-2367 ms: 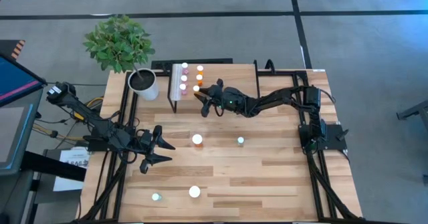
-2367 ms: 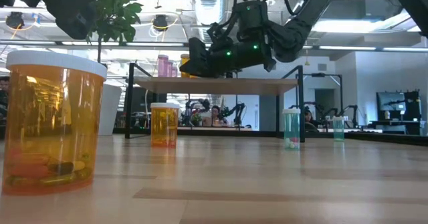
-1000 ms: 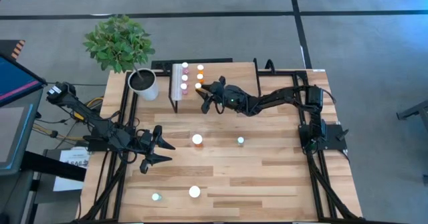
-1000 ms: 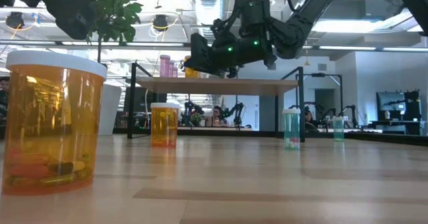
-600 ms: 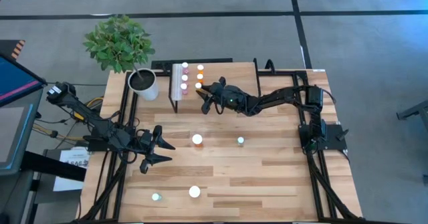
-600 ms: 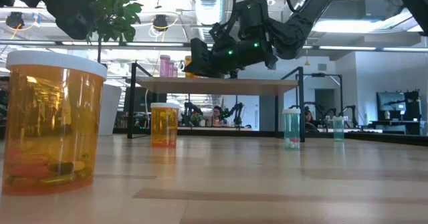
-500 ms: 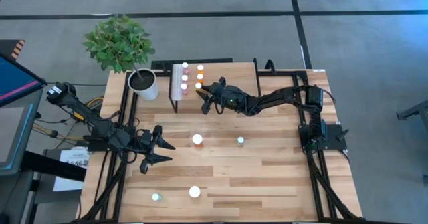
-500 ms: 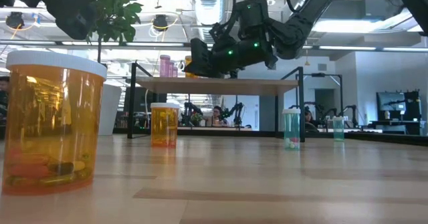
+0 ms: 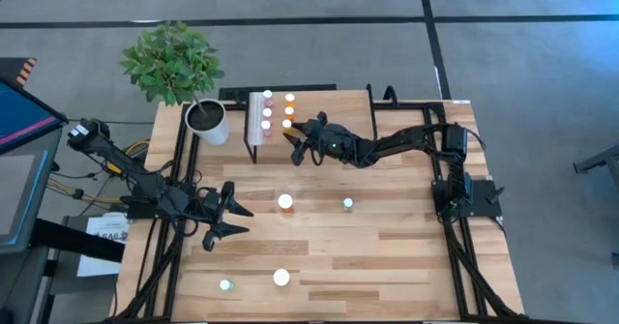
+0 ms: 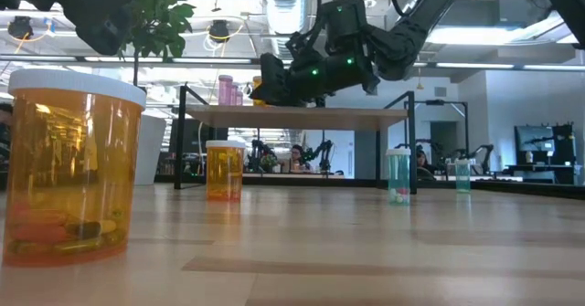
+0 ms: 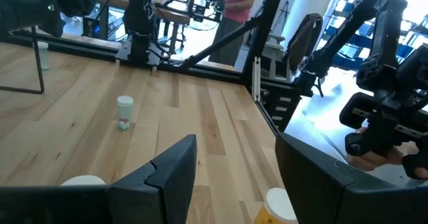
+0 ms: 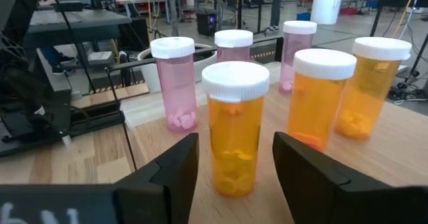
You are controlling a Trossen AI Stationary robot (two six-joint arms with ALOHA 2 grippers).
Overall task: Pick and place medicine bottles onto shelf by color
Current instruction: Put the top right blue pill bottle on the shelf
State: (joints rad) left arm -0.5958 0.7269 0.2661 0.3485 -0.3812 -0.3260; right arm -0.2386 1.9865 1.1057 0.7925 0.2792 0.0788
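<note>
The dark left gripper (image 9: 235, 220) hangs well above the light wooden surface (image 9: 387, 256) with its fingers (image 11: 175, 167) spread apart and nothing between them. Ahead of those fingers stand a small teal-green bottle with a pale cap (image 11: 124, 112) and a large orange bottle with a wide white cap (image 9: 285, 202), both upright; another large orange white-capped bottle (image 9: 281, 278) and a second small teal bottle (image 9: 225, 285) stand nearer the surface's front edge.

Further back, the small raised shelf with a light wood top and thin black legs (image 9: 319, 106) carries three pink bottles (image 12: 173, 83) in a row and three orange bottles (image 12: 235, 126) beside them, all upright, long axes vertical, white caps up. The dark right gripper (image 9: 304, 142) hovers over the shelf top, fingers (image 12: 167, 170) parted and holding nothing; the nearest orange bottle stands just ahead of the gap between them, the pink row beyond it.
</note>
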